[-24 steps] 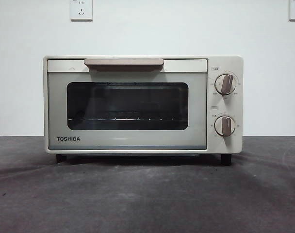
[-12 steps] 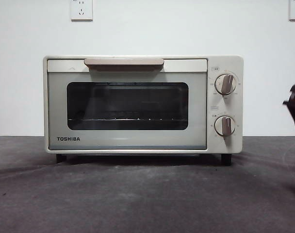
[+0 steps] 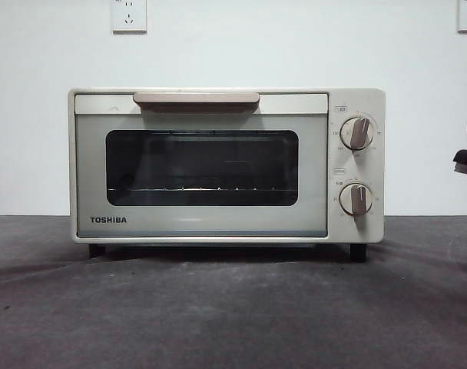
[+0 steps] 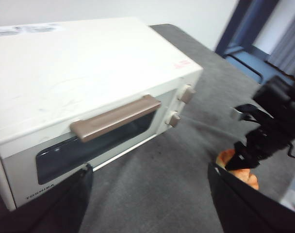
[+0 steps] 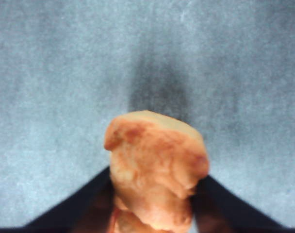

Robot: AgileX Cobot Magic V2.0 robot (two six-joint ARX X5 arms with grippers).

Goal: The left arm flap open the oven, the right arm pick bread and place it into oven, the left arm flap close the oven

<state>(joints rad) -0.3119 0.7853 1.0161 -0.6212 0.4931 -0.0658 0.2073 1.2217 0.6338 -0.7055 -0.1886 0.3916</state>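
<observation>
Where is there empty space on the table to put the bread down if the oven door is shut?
The wide gray stretch of table in front of the closed oven is bare, from its black feet to the near edge. A strip left of the oven is bare too. Off its knob side it is crowded: the right end effector holds the bread there.

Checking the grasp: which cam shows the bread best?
Right wrist view: the bread fills the frame between the right tool's jaws, above the table. Left wrist view shows only an orange sliver. Front view shows none.
</observation>
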